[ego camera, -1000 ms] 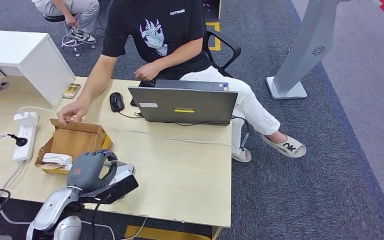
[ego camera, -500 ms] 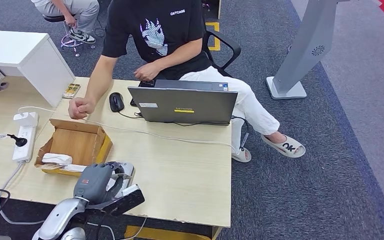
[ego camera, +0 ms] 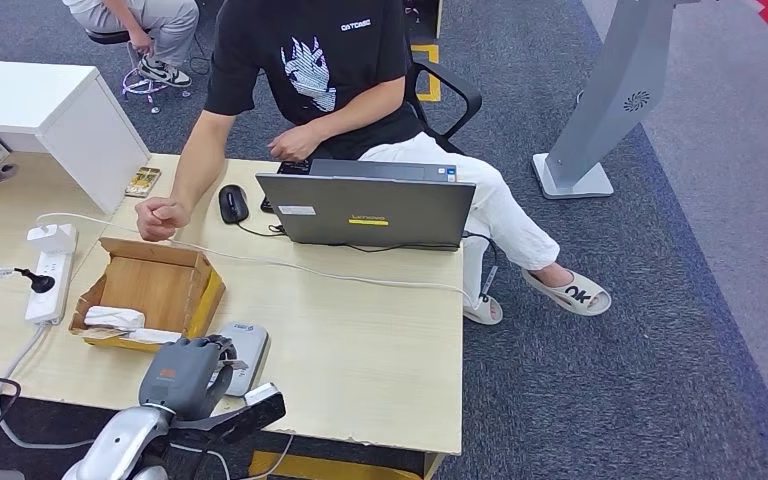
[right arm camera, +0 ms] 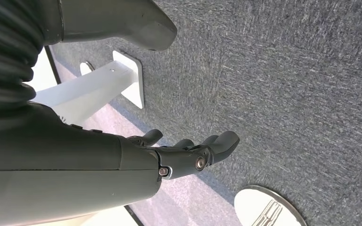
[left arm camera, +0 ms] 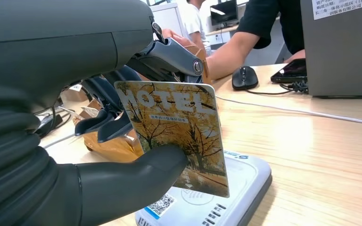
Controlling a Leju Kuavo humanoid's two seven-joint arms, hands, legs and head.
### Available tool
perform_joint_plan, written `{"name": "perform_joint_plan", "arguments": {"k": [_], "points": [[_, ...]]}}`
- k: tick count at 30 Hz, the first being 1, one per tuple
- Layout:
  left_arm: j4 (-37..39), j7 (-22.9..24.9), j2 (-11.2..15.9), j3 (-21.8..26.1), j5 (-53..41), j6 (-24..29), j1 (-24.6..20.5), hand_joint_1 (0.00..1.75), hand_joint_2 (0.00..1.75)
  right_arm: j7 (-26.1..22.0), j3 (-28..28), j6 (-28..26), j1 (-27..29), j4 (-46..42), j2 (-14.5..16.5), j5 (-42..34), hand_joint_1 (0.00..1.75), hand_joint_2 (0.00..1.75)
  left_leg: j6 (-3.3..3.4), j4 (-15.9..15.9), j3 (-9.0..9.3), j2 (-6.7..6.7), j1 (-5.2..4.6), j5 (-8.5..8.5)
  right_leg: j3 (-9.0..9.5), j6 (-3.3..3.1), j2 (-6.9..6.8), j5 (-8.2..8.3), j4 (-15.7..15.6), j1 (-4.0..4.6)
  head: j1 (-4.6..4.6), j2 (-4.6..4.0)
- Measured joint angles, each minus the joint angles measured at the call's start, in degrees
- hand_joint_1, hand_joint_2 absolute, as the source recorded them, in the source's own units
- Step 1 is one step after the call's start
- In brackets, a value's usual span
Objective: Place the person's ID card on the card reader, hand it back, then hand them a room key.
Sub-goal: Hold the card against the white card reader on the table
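Left hand (ego camera: 182, 372) holds a glossy card printed with yellow autumn trees and "HOTEL" (left arm camera: 176, 134) just above the flat grey plastic card reader (ego camera: 244, 352).

The left wrist view shows the thick grey thumb pressing the card's face against darker fingers; the head view shows the reader lying on the pale wood-grain desk (ego camera: 360, 340) beside an open cardboard box (ego camera: 150, 285). The right wrist view shows the right hand (right arm camera: 188, 153) empty, fingers loosely apart, over speckled grey carpet (right arm camera: 287, 94).
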Motion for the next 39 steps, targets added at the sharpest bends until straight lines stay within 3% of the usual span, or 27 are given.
{"name": "perform_joint_plan", "arguments": {"k": [22,39], "points": [[7.99,0.33,-0.18,3.32,-7.29,5.88,-2.22,1.75,1.75,-0.73,0.04,-1.04,-0.16,1.2,-0.1,0.0,0.0,1.75,0.0,0.0,0.01,0.0,0.0,0.0,0.0,0.0,0.0,0.0,0.0,0.0,0.0,0.0],[11.08,-0.88,-3.8,8.26,-7.15,6.83,-3.81,1.75,1.75,-0.7,0.69,-1.21,-0.39,1.93,-0.25,0.0,0.0,1.75,0.0,0.0,0.01,0.0,0.0,0.0,0.02,0.0,0.0,0.0,0.0,0.0,-0.01,0.0]]}}
